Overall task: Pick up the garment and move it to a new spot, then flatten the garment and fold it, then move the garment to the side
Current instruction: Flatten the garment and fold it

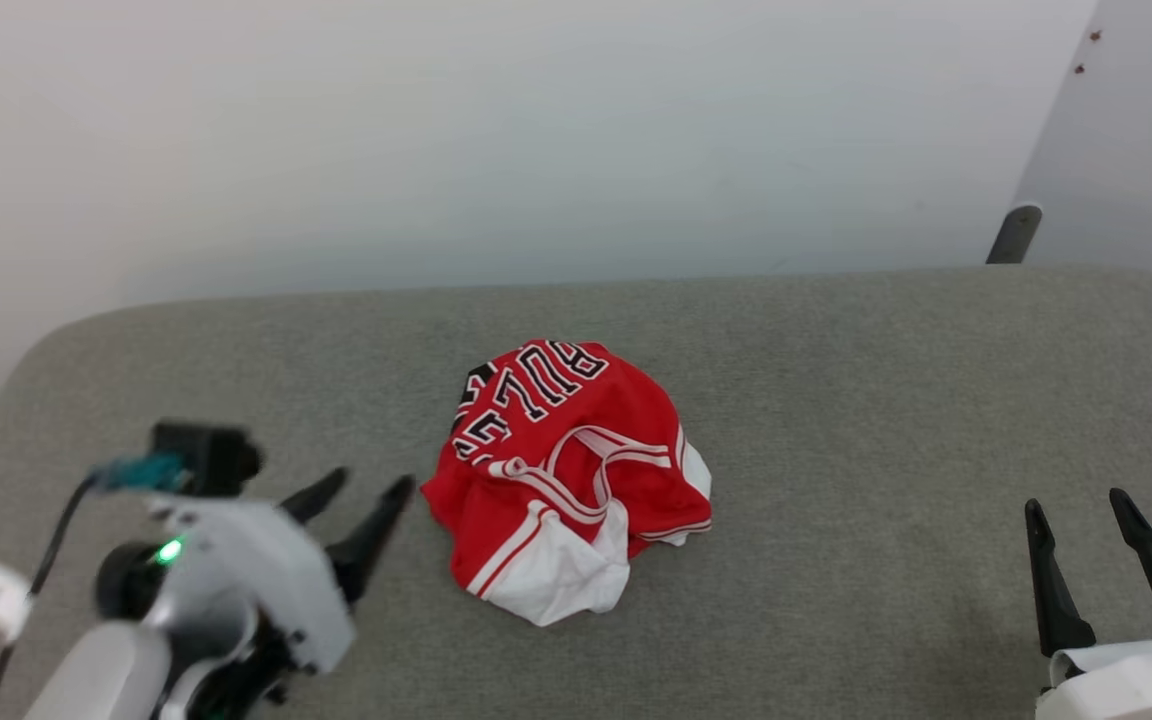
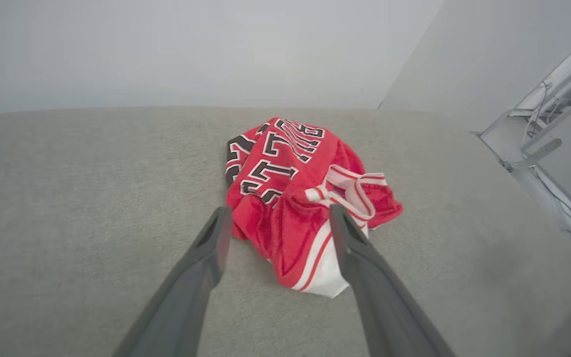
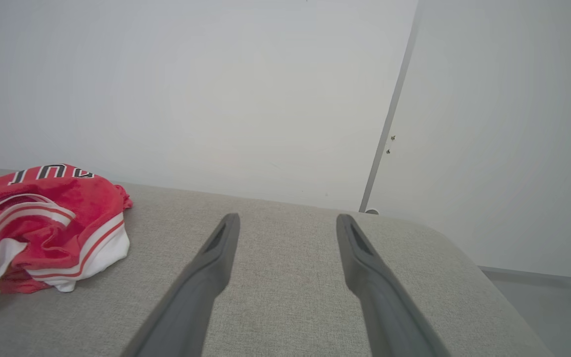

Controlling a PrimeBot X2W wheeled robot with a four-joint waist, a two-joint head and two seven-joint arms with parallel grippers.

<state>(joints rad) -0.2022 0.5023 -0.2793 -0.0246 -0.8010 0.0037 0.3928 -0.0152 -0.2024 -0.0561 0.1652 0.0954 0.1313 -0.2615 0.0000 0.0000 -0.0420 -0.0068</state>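
The garment (image 1: pixel 568 480) is a red jersey with white panels, striped trim and black lettering, crumpled in a heap on the middle of the grey table (image 1: pixel 836 400). My left gripper (image 1: pixel 368 488) stands open just left of the heap, its fingers pointing at the near edge of the cloth without touching it. In the left wrist view the garment (image 2: pixel 295 193) lies straight ahead of the left gripper (image 2: pixel 276 213). My right gripper (image 1: pixel 1078 505) is open at the lower right, well away from the cloth. In the right wrist view the garment (image 3: pixel 42 223) sits far left of the right gripper (image 3: pixel 288 220).
White walls rise behind the table's far edge. A grey post (image 1: pixel 1013 233) stands past the far right corner, and a metal frame with cables (image 2: pixel 543 144) sits off the table's right side. Bare grey table surface surrounds the heap on every side.
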